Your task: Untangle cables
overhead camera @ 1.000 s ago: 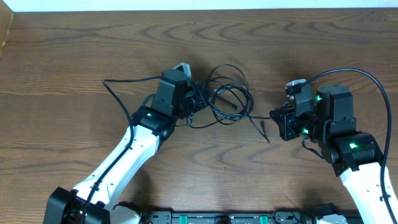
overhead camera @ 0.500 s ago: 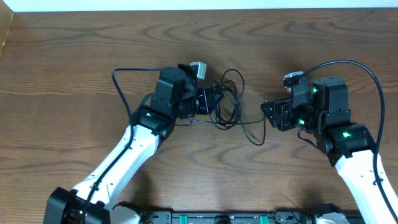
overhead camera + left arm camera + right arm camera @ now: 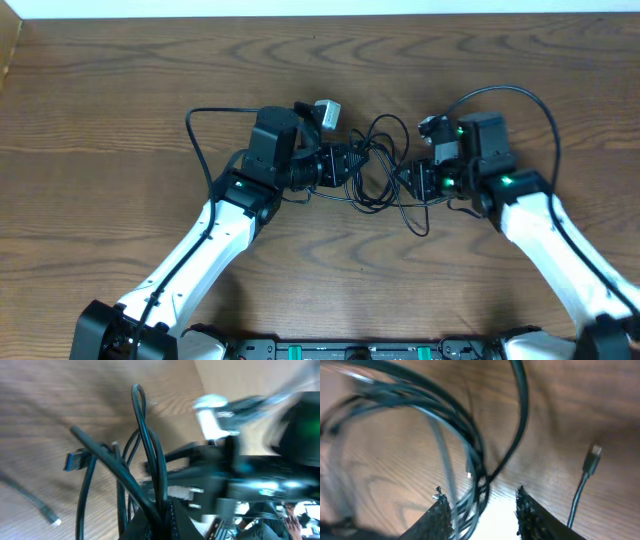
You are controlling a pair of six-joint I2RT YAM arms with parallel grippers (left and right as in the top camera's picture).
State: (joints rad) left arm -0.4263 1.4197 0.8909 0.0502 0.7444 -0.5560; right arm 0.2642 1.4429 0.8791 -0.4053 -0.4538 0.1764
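Two arms are meeting over the middle of the table [image 3: 100,90], where the cables [image 3: 378,160] are lying bunched between them. I am judging that the left claw [image 3: 350,165], pinching several cords, and the right claw [image 3: 485,507], spread around several more, are coming together. Only the wrist views are showing a loose plug [image 3: 591,457] clearly.

Both arms are reaching inward, pincers facing each other. The left arm [image 3: 215,235] is stretching up from the lower left, and its pincer [image 3: 350,165] appears to be clamping the cables [image 3: 148,442] (its wrist view is blurred). The right arm [image 3: 545,235] is bending inward, and its pincer [image 3: 415,182] is holding its fingers [image 3: 440,515] apart.
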